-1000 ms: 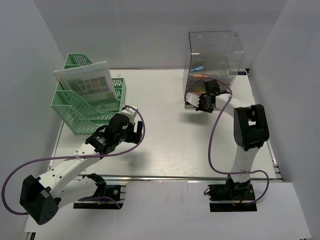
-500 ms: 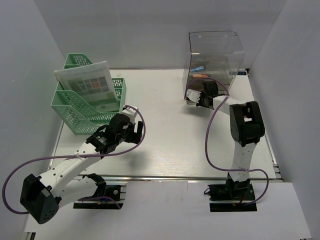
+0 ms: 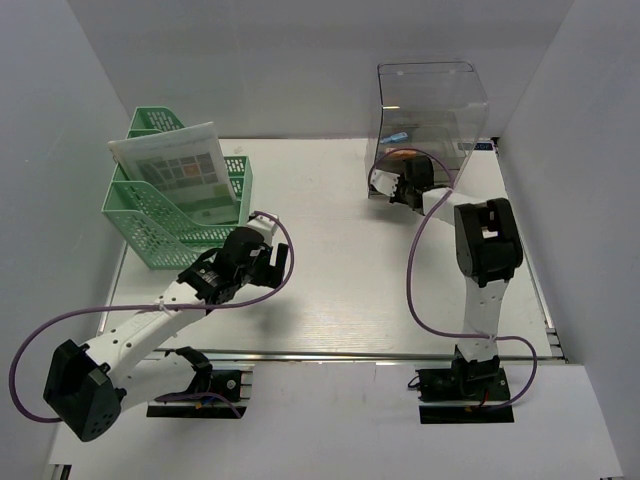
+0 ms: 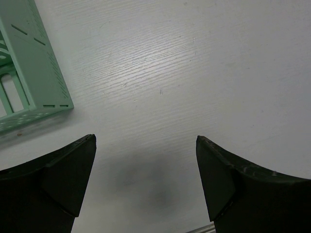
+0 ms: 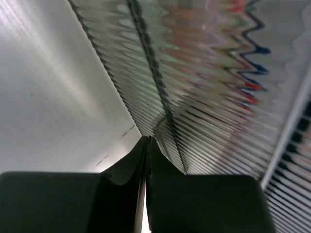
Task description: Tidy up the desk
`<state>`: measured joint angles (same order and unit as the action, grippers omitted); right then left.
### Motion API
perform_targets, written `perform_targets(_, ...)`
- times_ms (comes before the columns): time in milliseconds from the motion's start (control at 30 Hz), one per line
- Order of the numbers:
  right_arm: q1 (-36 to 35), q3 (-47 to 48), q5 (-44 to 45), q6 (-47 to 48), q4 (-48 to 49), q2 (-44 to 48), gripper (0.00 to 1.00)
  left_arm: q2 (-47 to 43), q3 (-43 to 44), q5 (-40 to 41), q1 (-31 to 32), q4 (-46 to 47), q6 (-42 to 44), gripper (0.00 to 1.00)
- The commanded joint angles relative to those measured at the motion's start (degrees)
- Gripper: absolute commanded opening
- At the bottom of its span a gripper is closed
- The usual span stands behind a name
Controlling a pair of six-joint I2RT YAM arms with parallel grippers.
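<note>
Up top in the overhead view, the big white flat bench (image 3: 340,280) sits inside pale walls. There are mint-green mesh plastic file racks (image 3: 170,215) back left and a tall clear plastic box (image 3: 430,100) back right. The left fingers (image 3: 272,262) hover near the racks and the right fingers (image 3: 385,185) are at the box's foot. Left wrist view: fingers (image 4: 63,184) spread wide over bare bench, holding nothing. Right wrist view: fingers (image 5: 146,160) clenched together, tips at the box's ribbed wall.

My left pincer (image 4: 146,141) is matt black. The white flat surface (image 4: 194,73) is matt and finely wood-grained. The mint-green perforated tray (image 3: 160,225) is smooth plastic. The clear box (image 3: 430,100), far right, is glossy, ribbed plastic.
</note>
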<state>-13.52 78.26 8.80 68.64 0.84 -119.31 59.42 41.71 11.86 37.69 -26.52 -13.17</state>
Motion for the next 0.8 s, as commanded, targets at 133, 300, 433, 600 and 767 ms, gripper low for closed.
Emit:
perform_targets(133, 0.33, 2.34, 0.96, 1.5, 5.84, -1.72, 0.0, 0.52, -0.05, 0.98, -0.25, 0.6, -0.37, 0.93)
perform_targets(300, 0.25, 0.49, -0.09, 0.88, 4.61, 1.34, 0.0, 0.44, 0.03, 0.89, -0.25, 0.51, -0.37, 0.93)
perform_targets(433, 0.16, -4.15, -5.35, -3.07, -0.65, 10.01, 0.0, -0.62, -0.14, 0.19, -0.25, 0.95, -0.19, 0.93)
perform_targets(600, 1.04, -12.41, -22.63, -17.46, -9.71, 25.85, 0.62, -2.9, -0.49, -2.8, -0.25, 2.0, 0.42, 0.95)
perform_targets(767, 1.04, -18.4, -35.58, -37.29, -12.52, 42.03, 0.89, -7.38, -1.46, -3.6, -0.25, 3.58, 0.6, 0.98)
